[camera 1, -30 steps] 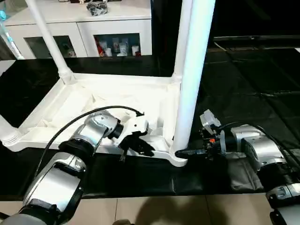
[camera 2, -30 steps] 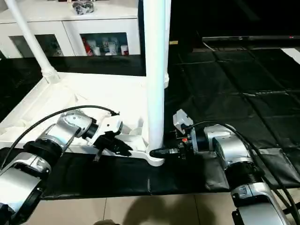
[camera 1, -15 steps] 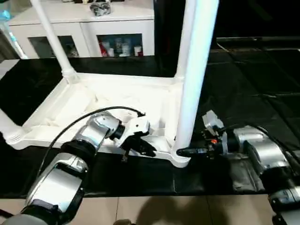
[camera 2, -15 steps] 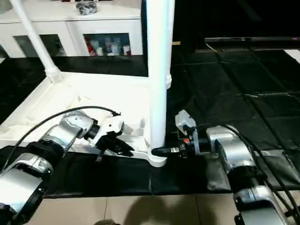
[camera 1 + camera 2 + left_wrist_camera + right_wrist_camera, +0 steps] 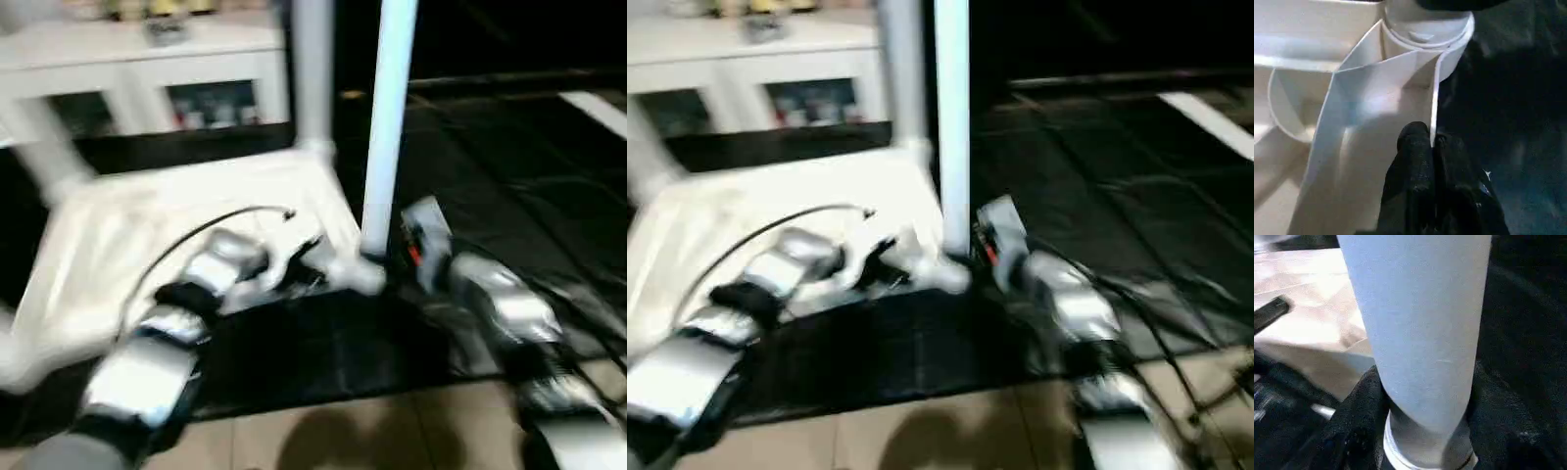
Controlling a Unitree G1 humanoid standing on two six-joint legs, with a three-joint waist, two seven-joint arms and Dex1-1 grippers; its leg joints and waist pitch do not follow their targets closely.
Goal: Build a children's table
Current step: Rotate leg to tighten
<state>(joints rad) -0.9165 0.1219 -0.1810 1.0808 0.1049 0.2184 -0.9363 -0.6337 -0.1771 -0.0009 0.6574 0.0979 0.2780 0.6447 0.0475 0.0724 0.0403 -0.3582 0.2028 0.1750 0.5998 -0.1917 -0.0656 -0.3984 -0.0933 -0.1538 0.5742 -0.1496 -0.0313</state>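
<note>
Table top (image 5: pixel 176 215), the white rectangular plastic one with the ribbed underside, is lying upside down on the black mat (image 5: pixel 323 343), right in front of the white glass-door cabinet (image 5: pixel 147 69). Legs are standing up out of its corner sockets, and the near right one, a long tapered round white leg (image 5: pixel 390 117), is the one being worked.

Left gripper (image 5: pixel 1432 147) is clenched on the thin side wall of the top, one finger each side, just beside that socket (image 5: pixel 1425 29). Right gripper (image 5: pixel 1425 431) is wrapped around the leg's base, fingers on both sides and touching it.

If I'm reading it right, this is the seating step. Doing it well probably means keeping the left clamp pinning the top flat while the right pushes straight down along the leg, maybe with a little twist. Any sideways lean looks likely to jam it in the socket or tip the whole top.
</note>
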